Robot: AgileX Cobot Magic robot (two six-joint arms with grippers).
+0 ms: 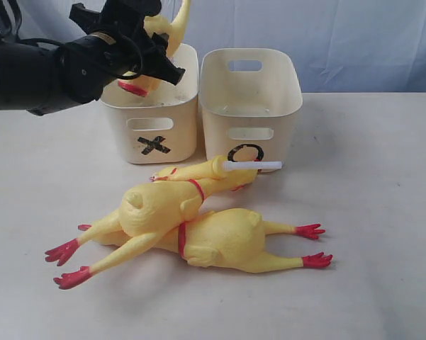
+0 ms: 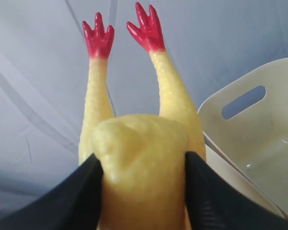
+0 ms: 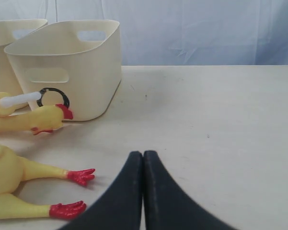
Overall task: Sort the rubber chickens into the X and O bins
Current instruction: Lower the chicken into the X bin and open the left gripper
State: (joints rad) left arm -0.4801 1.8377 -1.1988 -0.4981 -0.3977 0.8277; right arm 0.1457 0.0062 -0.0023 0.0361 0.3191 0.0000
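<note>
Nearest is the right gripper point(image 3: 143, 158), well above the table point(image 1: 368, 212). Its jaws are pressed together and there is nothing between them.

At about 9 o'clock from it lie two big rubber chickens, one point(image 1: 227, 244) under the other point(image 1: 152, 209). They cross each other, with their red feet pointing to opposite sides. Just behind them is the slim chicken point(image 1: 213, 173), and its white tube point(image 1: 251, 166) touches the front of the O bin point(image 1: 249, 106).

The X bin point(image 1: 152, 124) stands just beside the O bin, at its 9 o'clock.

Farthest and highest is the left gripper point(image 2: 143, 165), which clamps the fourth chicken point(image 1: 166, 32) by the body. In the exterior view the long axis of this chicken is nearly upright. The feet are toward 1 o'clock and the red head end is toward 7 o'clock, at the rim of the X bin.

So the X bin lies at 6 o'clock from this gripper, directly under its load. I judge that the coming move only needs a short descent and an opening of the jaws, and no sideways travel. The right arm is the nearer one to the three chickens on the table.
</note>
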